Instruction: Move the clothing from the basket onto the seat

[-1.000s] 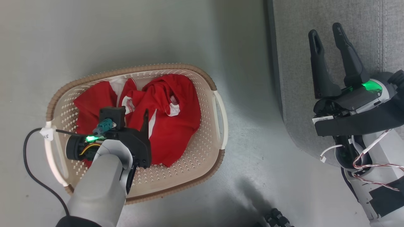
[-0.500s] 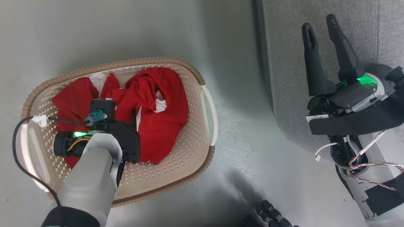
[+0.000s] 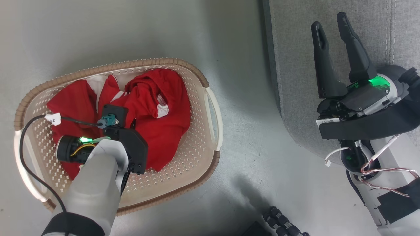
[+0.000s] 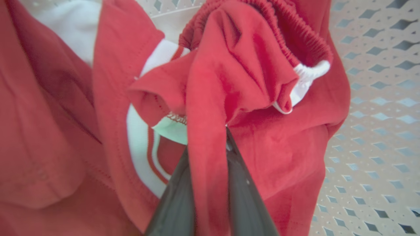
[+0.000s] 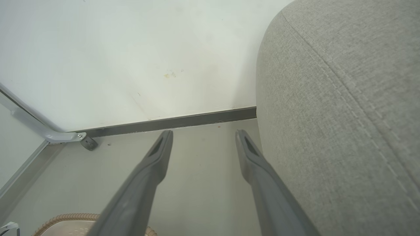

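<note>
- The red sports clothing with white trim [image 3: 164, 108] lies heaped in the oval cream plastic basket with its brown woven-look rim [image 3: 131, 63]. None of it has reached the seat yet.
- A second ago the left gripper [image 4: 208, 147] stood with its fingers wide above the heap. Now they have closed to a narrow gap on a fold of the red fabric.
- In the left wrist view that fold runs down between the two dark fingers [image 4: 244, 193], with an elastic waistband and a scrap of white trim bunched just beyond the tips.
- The rest of the clothing rests on the perforated basket floor, so the grasp looks made and the lift not yet begun.
- Basket and seat have both slid leftward together in the head view — that is the camera turning, not the things moving.
- The right gripper [image 3: 329, 20] is as it was: fingers wide apart, holding nothing, poised over the rounded edge of the large grey fabric seat [image 3: 295, 49].
- For the task, the picking step has probably just been completed. What remains is to raise the bundle clear of the rim and carry it across the grey-green floor [image 3: 249, 131] to the seat.
- The pinch takes one fold only — it may drag a second garment along, or slip free on the way up.
</note>
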Controlling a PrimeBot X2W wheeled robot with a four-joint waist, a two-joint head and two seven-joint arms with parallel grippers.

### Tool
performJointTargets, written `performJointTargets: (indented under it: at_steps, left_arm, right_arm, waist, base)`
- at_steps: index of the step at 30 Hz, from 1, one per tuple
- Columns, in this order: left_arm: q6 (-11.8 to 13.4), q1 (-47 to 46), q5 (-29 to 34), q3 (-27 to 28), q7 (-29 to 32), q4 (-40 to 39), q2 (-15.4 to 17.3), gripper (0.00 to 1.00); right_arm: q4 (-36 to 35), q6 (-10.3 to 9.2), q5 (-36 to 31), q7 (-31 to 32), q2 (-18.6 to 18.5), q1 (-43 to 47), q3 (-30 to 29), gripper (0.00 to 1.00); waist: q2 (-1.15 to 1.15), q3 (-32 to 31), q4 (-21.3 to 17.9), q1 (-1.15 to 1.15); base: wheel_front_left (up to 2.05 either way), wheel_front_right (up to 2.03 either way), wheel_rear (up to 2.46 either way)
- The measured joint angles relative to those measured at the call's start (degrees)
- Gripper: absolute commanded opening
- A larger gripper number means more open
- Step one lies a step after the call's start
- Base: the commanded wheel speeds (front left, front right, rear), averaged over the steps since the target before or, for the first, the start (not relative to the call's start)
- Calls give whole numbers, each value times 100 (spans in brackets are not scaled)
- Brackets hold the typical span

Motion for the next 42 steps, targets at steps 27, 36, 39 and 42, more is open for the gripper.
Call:
performJointTargets:
  at_steps: [27, 36, 39, 42]
  left_arm:
    - [-523, 587, -4, -235, -938, -78, -37, 0]
    - [-568, 1038, -62, -325, -1071, -331, -78, 0]
    - [-568, 1165, -76, -358, -1088, -443, -86, 0]
    - [-569, 1315, -213, -413, -1113, -666, -88, 0]
  right_arm:
    - [1058, 51, 220, 68, 52, 140, 30, 100]
    - [1296, 49, 274, 69, -91, 402, -5, 100]
    - [1376, 49, 287, 69, -133, 543, -4, 100]
    - [1451, 49, 336, 69, -153, 664, 1, 100]
  waist:
    - [2, -1107, 144, 2]
    - [1, -1801, 361, 1]
    - [1, -2043, 451, 1]
    - [1, -2289, 546, 0]
  base:
    - [0, 0, 0]
    - [0, 0, 0]
    - [0, 0, 0]
    - [0, 0, 0]
